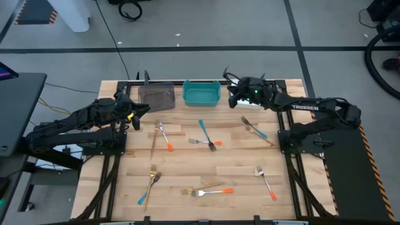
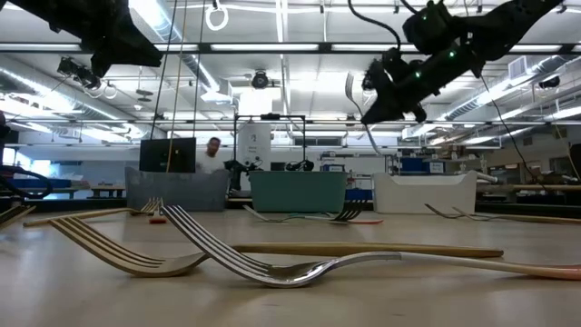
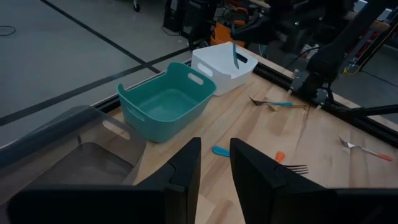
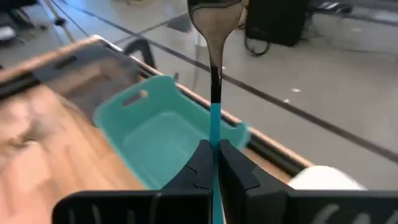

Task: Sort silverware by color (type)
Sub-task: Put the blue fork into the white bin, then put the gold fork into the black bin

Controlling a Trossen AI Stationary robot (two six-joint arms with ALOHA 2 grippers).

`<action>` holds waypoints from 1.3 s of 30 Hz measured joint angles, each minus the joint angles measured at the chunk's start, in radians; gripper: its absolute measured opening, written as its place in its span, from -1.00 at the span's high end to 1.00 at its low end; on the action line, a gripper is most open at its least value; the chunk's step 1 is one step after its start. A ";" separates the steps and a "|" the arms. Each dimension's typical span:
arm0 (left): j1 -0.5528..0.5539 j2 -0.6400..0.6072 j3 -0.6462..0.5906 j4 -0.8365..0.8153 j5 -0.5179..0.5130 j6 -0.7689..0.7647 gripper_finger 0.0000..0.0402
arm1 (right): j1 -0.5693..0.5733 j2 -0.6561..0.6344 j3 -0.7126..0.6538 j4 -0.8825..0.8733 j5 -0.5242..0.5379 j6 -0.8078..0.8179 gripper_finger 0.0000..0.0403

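Fingers point(image 4: 200, 167) of the right gripper point(image 4: 212, 163) pinched tight on the teal handle of a fork point(image 4: 212, 37), tined end pointing away from the wrist. Gripper raised off the table at the far edge, over the white bin point(image 3: 224, 67), just right of the teal bin point(image 1: 200, 92). Left gripper point(image 3: 214, 163) hovers at far left beside the brown bin point(image 1: 157, 95), fingers parted with a narrow gap, nothing between them.

Wooden table point(image 1: 237, 169), largest thing present, carries all the rest. Three bins in a row along the far edge: brown at left, teal in the middle, white at right and mostly hidden from above by the right arm.

Loose silverware point(image 1: 206, 189) spread across the boards:
- gold fork with a teal-handled piece point(image 1: 149, 185), near left
- orange-handled fork point(image 1: 164, 135) and a long gold piece, left of centre
- teal-handled utensil point(image 1: 204, 130) crossing an orange-handled fork point(image 1: 205, 142), centre
- gold fork and orange-handled fork side by side, near centre
- orange-handled fork point(image 1: 265, 182), near right
- teal-handled fork point(image 1: 254, 127) with a gold piece, far right, close to the right arm's base

From table height, two forks point(image 2: 272, 259) lie closest, tines curved upward. Person point(image 2: 211, 154) visible in the room beyond the bins.
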 joint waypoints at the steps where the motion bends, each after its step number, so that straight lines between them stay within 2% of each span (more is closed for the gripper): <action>1: 0.000 0.000 0.000 0.000 0.000 0.000 0.53 | -0.010 -0.006 0.000 -0.006 0.000 -0.025 0.95; 5: 0.000 0.005 0.000 0.000 0.000 0.000 0.53 | -0.062 -0.043 0.000 -0.059 0.000 -0.143 0.94; 8: 0.000 0.007 0.000 0.000 0.000 0.000 0.53 | -0.107 -0.076 0.000 -0.170 0.009 -0.199 0.94; 12: 0.000 0.024 0.000 0.000 -0.001 0.000 0.53 | -0.168 -0.087 0.000 -0.348 0.010 -0.230 0.94; 17: 0.000 0.060 -0.001 0.003 -0.022 0.000 0.53 | -0.230 -0.064 0.000 -0.461 0.021 -0.262 0.88; 30: 0.000 0.174 0.000 0.094 -0.031 0.001 0.53 | -0.296 0.022 0.000 -0.498 0.052 -0.308 0.64; 39: 0.000 0.213 0.000 0.152 -0.030 -0.012 0.53 | -0.277 -0.029 0.000 -0.498 0.129 -0.223 0.52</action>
